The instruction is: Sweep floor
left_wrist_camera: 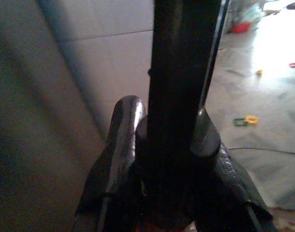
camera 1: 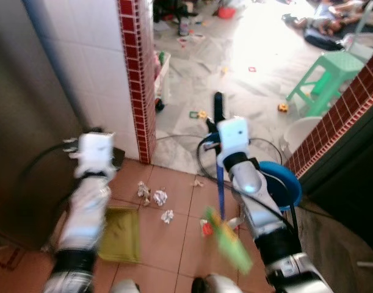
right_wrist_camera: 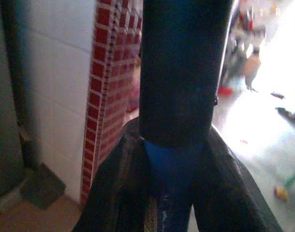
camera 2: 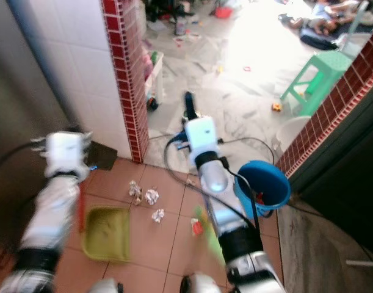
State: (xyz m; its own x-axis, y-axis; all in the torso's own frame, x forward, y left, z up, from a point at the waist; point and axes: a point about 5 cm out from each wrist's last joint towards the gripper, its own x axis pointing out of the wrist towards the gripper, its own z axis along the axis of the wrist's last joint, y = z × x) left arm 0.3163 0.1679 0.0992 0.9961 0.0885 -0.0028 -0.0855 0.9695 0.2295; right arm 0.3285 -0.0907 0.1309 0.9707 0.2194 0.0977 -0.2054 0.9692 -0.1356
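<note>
My right gripper (camera 1: 218, 119) is shut on a broom's blue handle (camera 1: 221, 186); the right wrist view shows its fingers (right_wrist_camera: 123, 183) clamped round that pole. The blurred green bristles (camera 1: 230, 243) hang over the terracotta tiles by my feet. My left gripper (left_wrist_camera: 169, 130) is shut on the dark upright handle (left_wrist_camera: 181, 72) of a green dustpan (camera 1: 121, 235), which lies flat on the tiles at my left. Three crumpled paper scraps (camera 1: 160, 197) lie between dustpan and broom. A small red and white piece (camera 1: 205, 227) lies next to the bristles.
A red-brick pillar edge (camera 1: 137, 79) and white tiled wall stand ahead left. A blue bucket (camera 1: 286, 185) sits at my right beside a low brick wall (camera 1: 339, 116). Beyond are a grey floor strewn with toys, cables, a green stool (camera 1: 328, 74) and a white tub (camera 1: 299, 131).
</note>
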